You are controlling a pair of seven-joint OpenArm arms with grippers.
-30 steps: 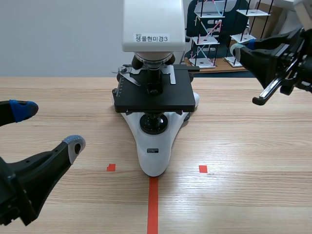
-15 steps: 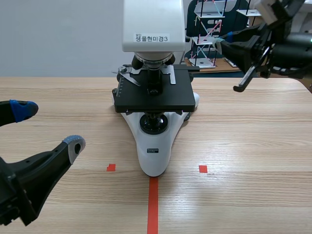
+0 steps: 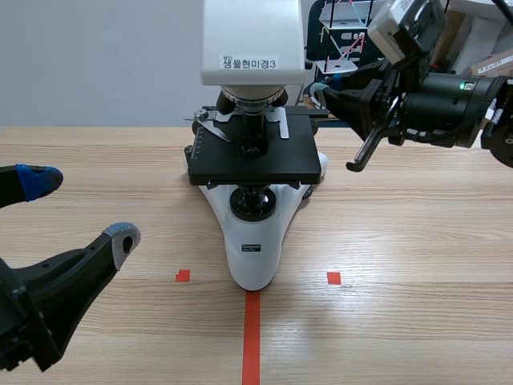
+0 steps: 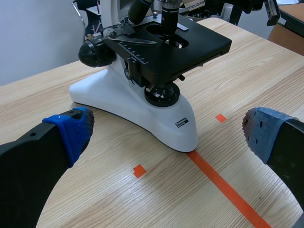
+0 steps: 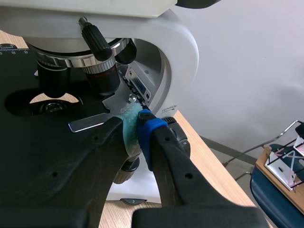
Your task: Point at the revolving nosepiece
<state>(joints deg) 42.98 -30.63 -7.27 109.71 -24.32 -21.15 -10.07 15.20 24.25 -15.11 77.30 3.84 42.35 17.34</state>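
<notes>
Scene view, lower left: left gripper [image 3: 78, 208] wide open, empty, above table [image 3: 417, 265]. Centre: microscope [image 3: 252, 241] on red tape line [image 3: 252, 337]. Upper centre: nosepiece [image 3: 252, 99] under white head [image 3: 252, 40], above black stage [image 3: 252, 160]. Upper right: right gripper [image 3: 324, 88] pinched closed, empty, tips near stage's back corner. Risk: tips sit low; straight push could strike stage, jolting microscope, or mark wrong part.

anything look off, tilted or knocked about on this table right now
Nothing stands out. The microscope stands upright with its stage level, and its base meets the end of the tape line. The right hand is shut near the stage's rear. The left hand is open, clear of the microscope.
</notes>
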